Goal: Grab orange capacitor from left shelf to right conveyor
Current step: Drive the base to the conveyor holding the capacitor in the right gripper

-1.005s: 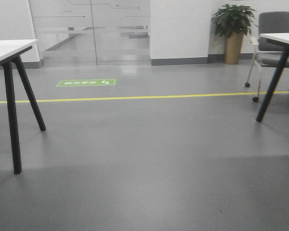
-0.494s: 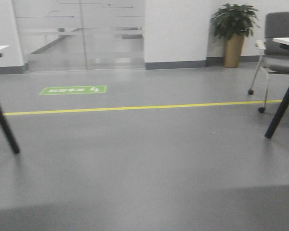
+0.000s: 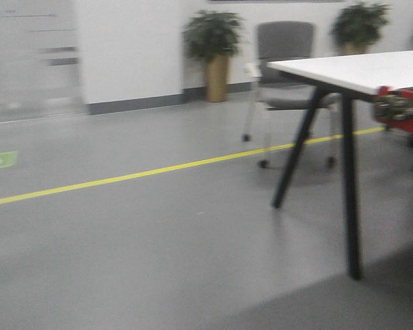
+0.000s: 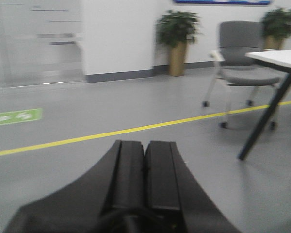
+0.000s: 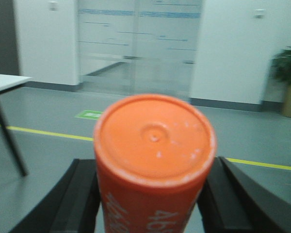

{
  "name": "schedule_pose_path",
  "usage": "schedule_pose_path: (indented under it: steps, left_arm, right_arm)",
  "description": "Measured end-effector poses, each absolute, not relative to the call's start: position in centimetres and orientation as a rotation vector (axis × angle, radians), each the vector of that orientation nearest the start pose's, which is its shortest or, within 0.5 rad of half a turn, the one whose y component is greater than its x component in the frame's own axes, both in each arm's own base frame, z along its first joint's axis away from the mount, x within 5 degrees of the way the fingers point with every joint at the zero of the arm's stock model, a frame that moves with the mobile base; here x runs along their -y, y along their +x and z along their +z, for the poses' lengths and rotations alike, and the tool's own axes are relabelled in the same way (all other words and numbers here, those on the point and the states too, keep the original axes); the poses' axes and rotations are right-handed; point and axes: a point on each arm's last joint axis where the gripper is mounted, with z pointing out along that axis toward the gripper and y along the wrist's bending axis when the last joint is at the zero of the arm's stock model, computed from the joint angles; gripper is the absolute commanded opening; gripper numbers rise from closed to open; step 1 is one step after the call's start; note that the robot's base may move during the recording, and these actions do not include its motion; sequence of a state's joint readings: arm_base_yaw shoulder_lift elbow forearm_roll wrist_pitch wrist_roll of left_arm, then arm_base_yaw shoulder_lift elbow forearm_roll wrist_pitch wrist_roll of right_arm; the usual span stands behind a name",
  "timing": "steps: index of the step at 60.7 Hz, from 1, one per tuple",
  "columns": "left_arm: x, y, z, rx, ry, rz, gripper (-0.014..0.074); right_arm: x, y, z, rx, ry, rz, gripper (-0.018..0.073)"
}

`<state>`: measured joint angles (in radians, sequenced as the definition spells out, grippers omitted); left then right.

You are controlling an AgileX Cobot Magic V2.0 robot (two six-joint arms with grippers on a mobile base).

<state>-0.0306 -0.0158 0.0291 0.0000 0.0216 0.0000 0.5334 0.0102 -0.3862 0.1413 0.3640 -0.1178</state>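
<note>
The right gripper is holding the orange capacitor by its lower body in the air over the grey floor, fingers open only as wide as the cylinder, while the left gripper is pressing its jaws together on nothing. The front view is blurring, so I am guessing the base is turning. A quick swing may let the smooth cylinder slip or tilt, or knock the white table. The capacitor is standing upright — long axis crossing the fingers, flat top pointing up toward the wrist camera.
</note>
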Motion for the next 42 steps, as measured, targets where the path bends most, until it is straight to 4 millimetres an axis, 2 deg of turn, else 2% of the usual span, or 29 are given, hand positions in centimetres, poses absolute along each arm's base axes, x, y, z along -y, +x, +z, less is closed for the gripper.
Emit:
schedule_pose_path:
  steps: [42]
  left_arm:
    - [0.17,5.63,20.22,-1.518,0.023,-0.024,-0.0105]
  right_arm:
    - [-1.56,1.74,30.54,-1.426,-0.421,0.481,0.0058]
